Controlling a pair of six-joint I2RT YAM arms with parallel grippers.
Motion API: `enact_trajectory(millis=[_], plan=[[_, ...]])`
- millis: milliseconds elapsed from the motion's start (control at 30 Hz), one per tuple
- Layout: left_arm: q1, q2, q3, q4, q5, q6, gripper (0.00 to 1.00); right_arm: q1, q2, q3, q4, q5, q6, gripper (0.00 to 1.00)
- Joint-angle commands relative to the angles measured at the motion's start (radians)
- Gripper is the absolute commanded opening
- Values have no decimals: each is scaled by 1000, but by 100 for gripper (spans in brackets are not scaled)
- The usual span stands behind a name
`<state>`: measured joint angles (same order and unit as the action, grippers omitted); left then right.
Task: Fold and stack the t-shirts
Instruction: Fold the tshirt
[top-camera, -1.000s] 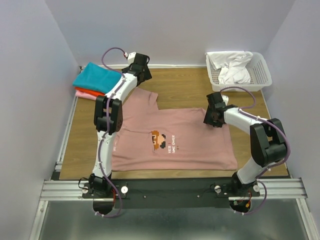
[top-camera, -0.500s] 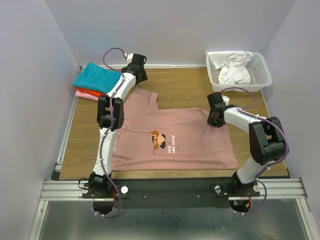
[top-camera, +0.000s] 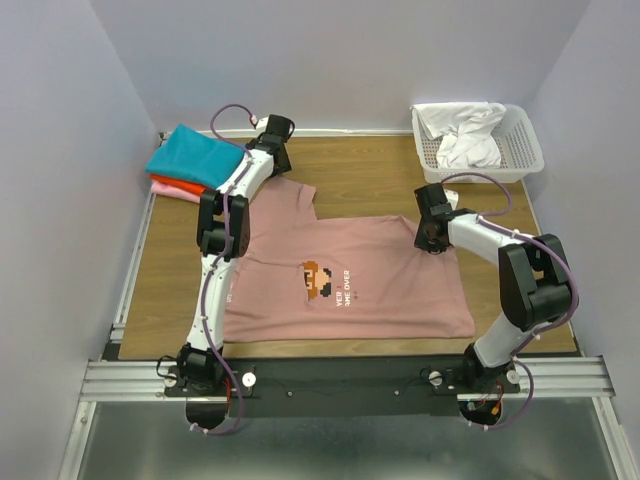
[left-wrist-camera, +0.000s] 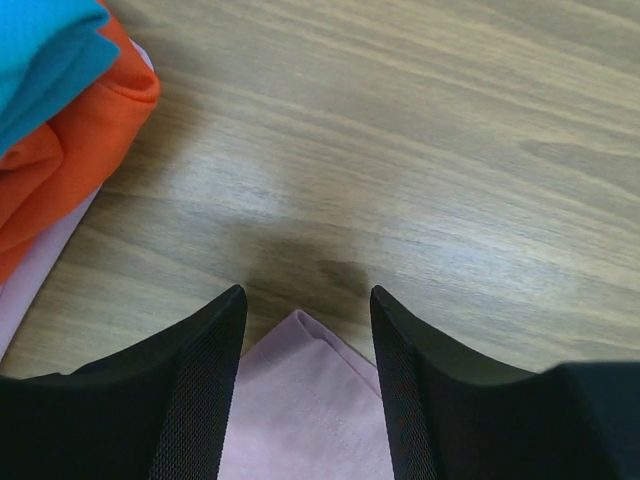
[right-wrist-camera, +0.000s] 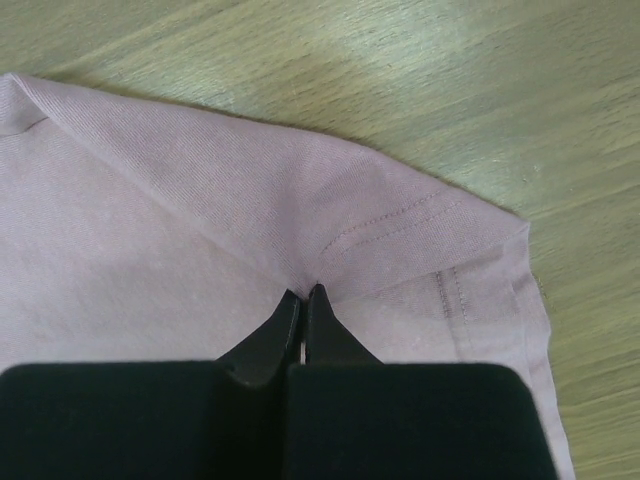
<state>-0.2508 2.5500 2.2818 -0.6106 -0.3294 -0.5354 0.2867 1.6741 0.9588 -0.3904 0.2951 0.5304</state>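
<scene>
A large dusty-pink t-shirt (top-camera: 350, 280) with a pixel figure lies spread flat on the wooden table. My left gripper (top-camera: 275, 140) is at its far left sleeve. In the left wrist view the gripper (left-wrist-camera: 308, 292) is open, with the sleeve corner (left-wrist-camera: 300, 400) lying between its fingers. My right gripper (top-camera: 432, 240) is at the shirt's far right corner. There the gripper (right-wrist-camera: 303, 292) is shut on a puckered pinch of the pink cloth (right-wrist-camera: 200, 220). A folded teal t-shirt (top-camera: 195, 155) lies on an orange-red one (top-camera: 175, 187) at the far left.
A white mesh basket (top-camera: 520, 140) holding white cloth (top-camera: 465, 140) stands at the far right corner. In the left wrist view the folded stack (left-wrist-camera: 70, 150) lies close to the upper left of the jaws, with a pale pink layer (left-wrist-camera: 40, 270) underneath. Grey walls enclose the table.
The right gripper has shut on the shirt's corner. The left gripper's jaws have narrowed around the sleeve corner, and its wrist has moved lower.
</scene>
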Motion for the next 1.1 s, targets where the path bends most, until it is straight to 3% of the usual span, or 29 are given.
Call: enact_trajectory(millis=[0, 167, 267, 400, 433, 467, 600, 767, 1067], plan=[[4, 36, 31, -34, -13, 0, 54, -6, -30, 24, 4, 24, -18, 0], [4, 36, 28, -37, -22, 6, 51, -6, -28, 34, 2, 15, -23, 0], [4, 35, 27, -43, -19, 14, 40, -6, -33, 35, 2, 15, -26, 0], [4, 27, 18, -43, -13, 18, 19, -6, -37, 40, 2, 9, -27, 0], [4, 27, 16, -43, -5, 28, 6, -6, -37, 41, 2, 9, -26, 0], [4, 24, 12, -43, 0, 31, 0, -7, -37, 44, 2, 9, -29, 1], [4, -5, -25, -26, 24, 61, 0, -6, -40, 55, 2, 4, -32, 0], [4, -153, -155, 61, -19, 69, 0, -6, -45, 67, -2, 16, -44, 0], [-1, -444, -508, 227, -7, 107, 0, -6, -85, 63, -27, -16, -35, 0]])
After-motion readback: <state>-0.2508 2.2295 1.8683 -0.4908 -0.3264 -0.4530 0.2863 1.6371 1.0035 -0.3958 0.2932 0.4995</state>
